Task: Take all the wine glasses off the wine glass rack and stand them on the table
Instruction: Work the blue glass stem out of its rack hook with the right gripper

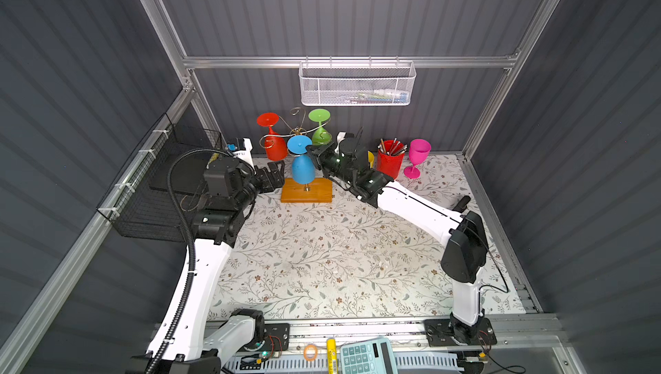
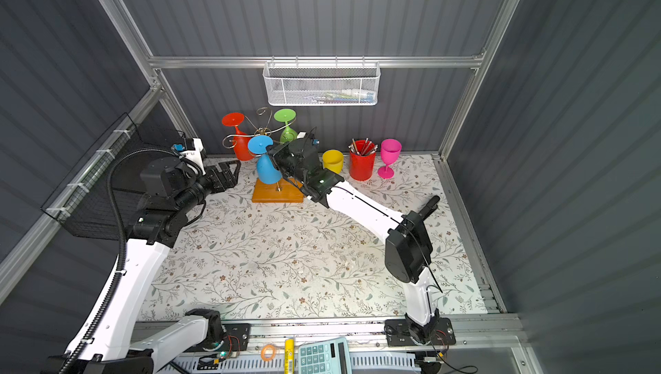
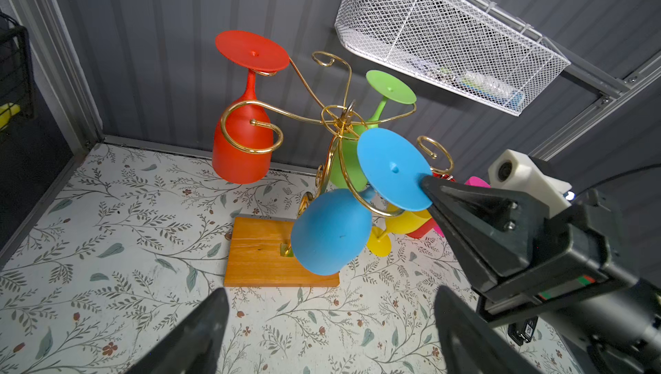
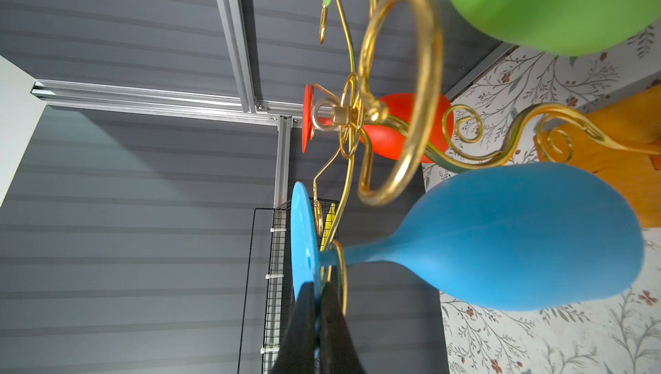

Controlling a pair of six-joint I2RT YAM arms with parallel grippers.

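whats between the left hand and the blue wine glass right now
Only a strip of floral table and the near edge of the rack's wooden base. The left wrist view shows it: left hand open, blue wine glass ahead.

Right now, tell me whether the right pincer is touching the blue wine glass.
Touching. The right wrist view shows the right pincer shut on the blue wine glass, gripping its foot's edge.

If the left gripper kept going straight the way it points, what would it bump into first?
Most likely the bowl of the blue wine glass, hanging upside down ahead of the open left gripper. Depth is hard to judge; if it runs low, it may meet the rack's wooden base instead.
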